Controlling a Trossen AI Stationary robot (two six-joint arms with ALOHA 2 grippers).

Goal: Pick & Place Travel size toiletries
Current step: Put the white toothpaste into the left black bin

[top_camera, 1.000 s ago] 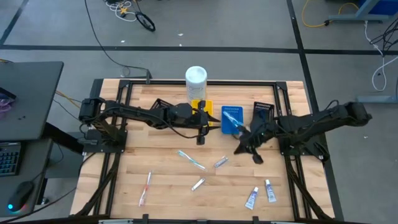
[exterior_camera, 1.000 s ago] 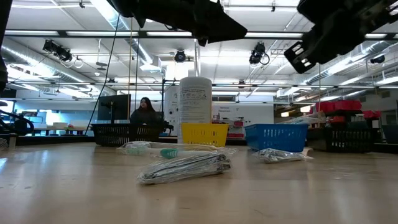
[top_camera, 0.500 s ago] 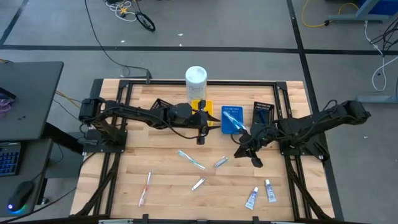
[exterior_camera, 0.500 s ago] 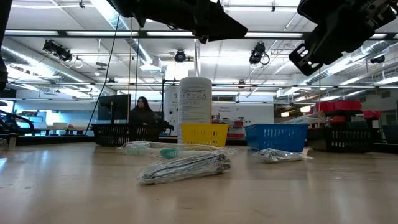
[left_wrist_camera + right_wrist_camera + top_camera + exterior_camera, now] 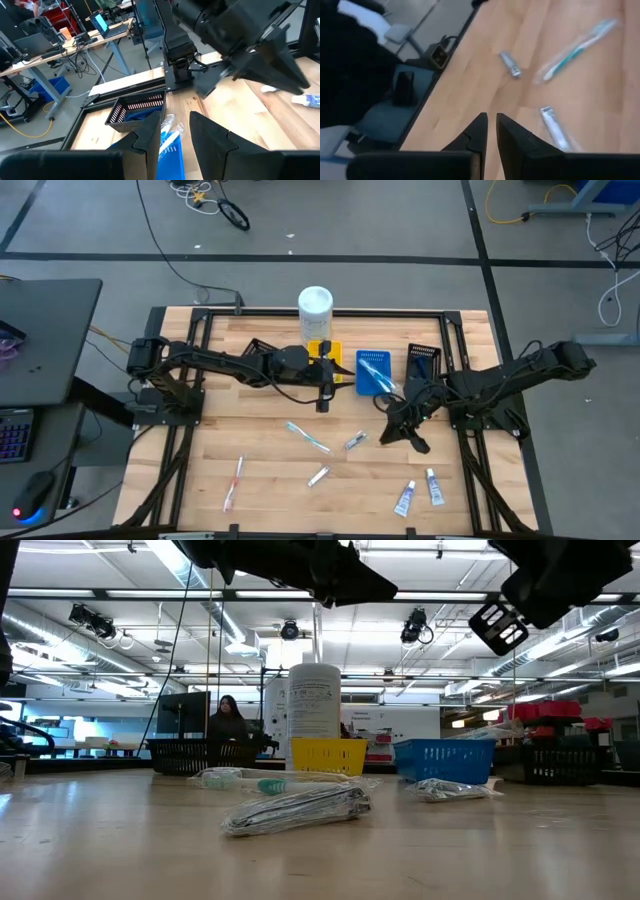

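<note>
Several travel size toiletries lie flat on the wooden table (image 5: 260, 420): a wrapped teal toothbrush (image 5: 307, 437), a silvery sachet (image 5: 354, 441), a small nail clipper, a pink toothbrush (image 5: 235, 483) and two white tubes (image 5: 405, 498) (image 5: 434, 487). Another wrapped toothbrush (image 5: 373, 370) lies in the blue tray (image 5: 362, 385). My right gripper (image 5: 395, 435) (image 5: 491, 117) hovers just right of the sachet (image 5: 552, 127), open by a narrow slit, with nothing in it. Beside the yellow tray (image 5: 320, 352), my left gripper (image 5: 333, 375) (image 5: 175, 122) hangs open and holds nothing.
A tall white container (image 5: 315, 304) stands at the far edge behind the yellow tray. One black basket (image 5: 423, 358) sits right of the blue tray, another (image 5: 258, 348) under the left arm. Bare wood lies between the scattered items. A person (image 5: 228, 718) sits in the room beyond.
My right gripper has rolled and tipped, and has swung a little toward the table's near edge, away from the blue tray and closer to the sachet. The items on the table have stayed where they were.
</note>
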